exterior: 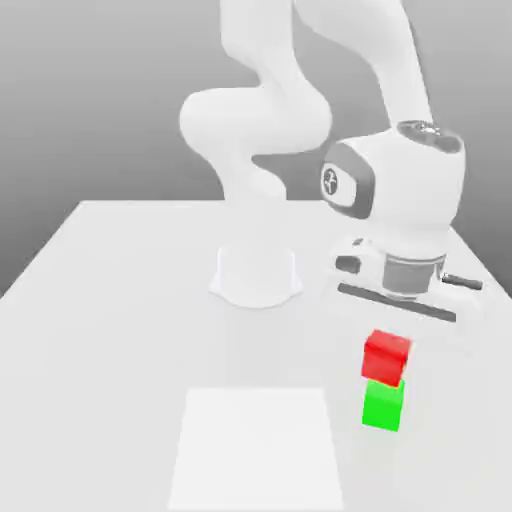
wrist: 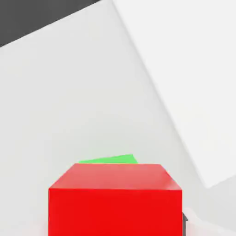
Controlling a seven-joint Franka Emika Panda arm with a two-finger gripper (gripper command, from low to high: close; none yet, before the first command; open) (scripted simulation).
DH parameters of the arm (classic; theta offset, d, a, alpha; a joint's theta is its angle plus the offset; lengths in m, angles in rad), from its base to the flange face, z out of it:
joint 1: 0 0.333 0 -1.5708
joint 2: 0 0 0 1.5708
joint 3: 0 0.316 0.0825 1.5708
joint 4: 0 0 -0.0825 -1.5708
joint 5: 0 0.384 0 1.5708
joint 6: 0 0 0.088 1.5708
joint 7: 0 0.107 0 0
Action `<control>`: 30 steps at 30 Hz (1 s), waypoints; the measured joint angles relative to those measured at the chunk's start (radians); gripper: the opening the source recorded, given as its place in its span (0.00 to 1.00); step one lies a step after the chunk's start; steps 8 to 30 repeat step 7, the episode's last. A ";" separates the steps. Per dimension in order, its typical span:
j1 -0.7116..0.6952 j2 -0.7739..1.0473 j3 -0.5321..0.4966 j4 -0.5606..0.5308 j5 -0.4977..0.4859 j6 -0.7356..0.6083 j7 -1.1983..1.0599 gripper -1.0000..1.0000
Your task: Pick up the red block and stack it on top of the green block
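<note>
In the exterior view the red block (exterior: 387,356) is held just above the green block (exterior: 382,405), slightly turned against it, at the exterior view's right near the table's front. My gripper (exterior: 392,345) hangs straight over the blocks from the white hand, and it is shut on the red block. The hand view has the red block (wrist: 115,200) very close, with a dark finger pad (wrist: 184,223) tight against its side. A thin strip of the green block (wrist: 110,159) peeks out beyond the red block's top edge.
The white table (exterior: 110,320) carries a brighter white rectangle (exterior: 258,445) at the front centre, just to the exterior view's left of the blocks. The arm's round base (exterior: 255,275) stands mid-table behind it.
</note>
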 joint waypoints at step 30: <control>0.012 0.090 -0.022 -0.006 -0.061 0.105 0.043 0.00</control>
